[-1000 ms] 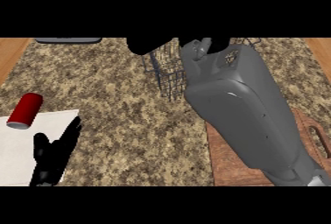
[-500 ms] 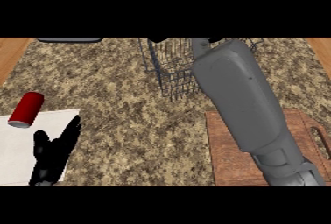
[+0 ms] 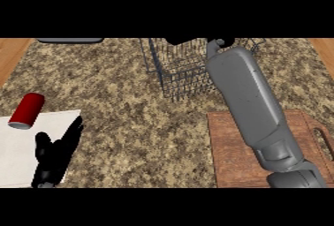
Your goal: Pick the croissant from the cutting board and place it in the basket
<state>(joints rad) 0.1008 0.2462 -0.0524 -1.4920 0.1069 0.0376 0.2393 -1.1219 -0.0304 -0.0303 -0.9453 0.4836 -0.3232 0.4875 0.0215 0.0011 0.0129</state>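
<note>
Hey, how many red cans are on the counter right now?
1. The can is at the left of the counter, by the far edge of the white sheet. The right forearm covers part of the basket and board, so another could be hidden.

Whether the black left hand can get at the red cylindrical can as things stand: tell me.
Probably yes. The left hand is open over the white sheet, and the red can lies just beyond its fingers at the sheet's far edge, with nothing between them.
</note>
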